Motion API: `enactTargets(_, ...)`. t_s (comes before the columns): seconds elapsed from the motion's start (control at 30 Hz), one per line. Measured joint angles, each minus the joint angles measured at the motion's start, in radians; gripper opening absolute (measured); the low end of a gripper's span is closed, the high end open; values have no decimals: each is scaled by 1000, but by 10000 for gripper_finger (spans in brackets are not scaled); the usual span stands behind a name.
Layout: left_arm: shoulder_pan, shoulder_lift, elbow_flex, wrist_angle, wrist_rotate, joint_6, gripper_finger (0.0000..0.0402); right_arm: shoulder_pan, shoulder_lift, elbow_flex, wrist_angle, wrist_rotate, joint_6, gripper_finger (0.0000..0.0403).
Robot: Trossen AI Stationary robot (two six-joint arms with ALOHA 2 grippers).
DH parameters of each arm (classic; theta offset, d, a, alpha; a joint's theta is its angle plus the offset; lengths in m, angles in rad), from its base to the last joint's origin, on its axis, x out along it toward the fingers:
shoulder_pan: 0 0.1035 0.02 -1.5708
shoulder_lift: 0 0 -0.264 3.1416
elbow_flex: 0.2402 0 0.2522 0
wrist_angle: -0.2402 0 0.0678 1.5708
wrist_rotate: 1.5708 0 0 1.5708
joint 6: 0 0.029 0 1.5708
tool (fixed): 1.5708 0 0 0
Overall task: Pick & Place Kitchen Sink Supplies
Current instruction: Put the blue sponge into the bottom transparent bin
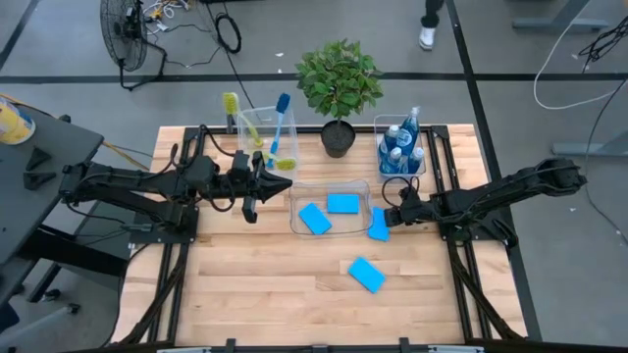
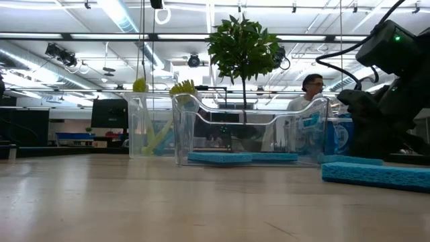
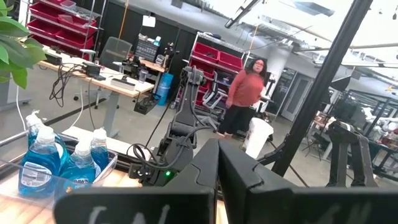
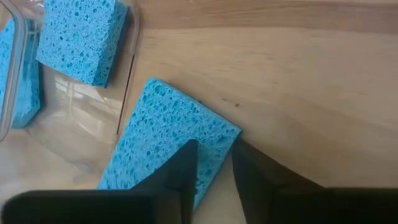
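Blue, porous sponge (image 4: pixel 168 140) beside the clear bin (image 1: pixel 365 191): my right hand (image 4: pixel 214 168) pinches its edge, fingers nearly together. Soft and light, I reckon; grip mid-edge. Left hand (image 1: pixel 250 186) hovers shut, empty.

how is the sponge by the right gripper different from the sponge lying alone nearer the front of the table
The sponge by the right gripper lies against the outer wall of the clear bin; the lone sponge lies on open wood, apart from everything. The right gripper has its fingers on either side of the first sponge's edge; no gripper is near the lone one. Both are flat, bright blue and rectangular.
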Motion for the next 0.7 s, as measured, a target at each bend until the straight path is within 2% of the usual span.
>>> enactTargets(0.33,0,0,0,0,0,-3,14,0,3,0,15,-9,25,8)
enactTargets(0.57,0,0,0,2,0,-10,14,0,-12,3,10,-19,25,1)
enactTargets(0.7,-1,0,0,2,0,-9,14,0,-37,43,-34,-32,-31,1)
